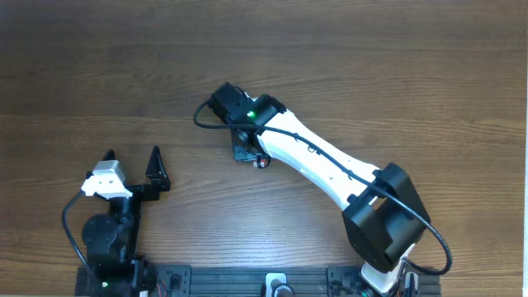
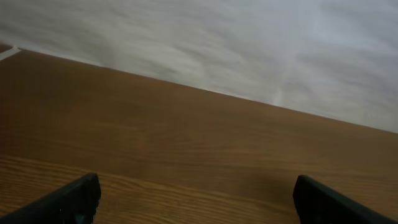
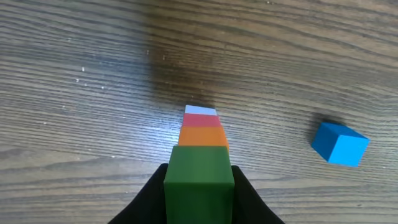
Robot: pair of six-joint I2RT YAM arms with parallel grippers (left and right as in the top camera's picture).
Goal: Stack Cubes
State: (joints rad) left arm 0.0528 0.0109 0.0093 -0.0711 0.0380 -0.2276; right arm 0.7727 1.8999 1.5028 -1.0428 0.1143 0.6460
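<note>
The green cube (image 3: pixel 199 177) tops a stack of 4 and is gripped by the right jaws, with a black finger (image 3: pixel 148 200) pressed against each of 2 opposite sides. Directly under it comes an orange cube (image 3: pixel 203 135), then a red cube (image 3: pixel 201 121), then a pale, whitish cube (image 3: pixel 201 110) at the bottom, on the wooden tabletop (image 3: pixel 74 74). The 4 line up in 1 straight column, edges close to flush. Whether the green cube rests fully on the orange one or hangs just above it, I cannot tell. A 5th piece, a blue cube (image 3: pixel 340 143), lies alone on the tabletop, turned at an angle to the stack and well apart from it.

In the top view the right arm (image 1: pixel 322 161) stands at 5 o'clock and reaches toward 10 o'clock. Its wrist ends near the middle of the picture, with a green light (image 1: pixel 250 114) glowing on it, and it covers the stack. The left arm (image 1: pixel 111 223) sits at 8 o'clock, well apart from the stack. The left jaws are open — the 2 dark fingers (image 1: pixel 157 169) are spread wide over bare wood. In the left wrist view those fingers sit far apart, and the tabletop runs out to a pale wall (image 2: pixel 249 43).
</note>
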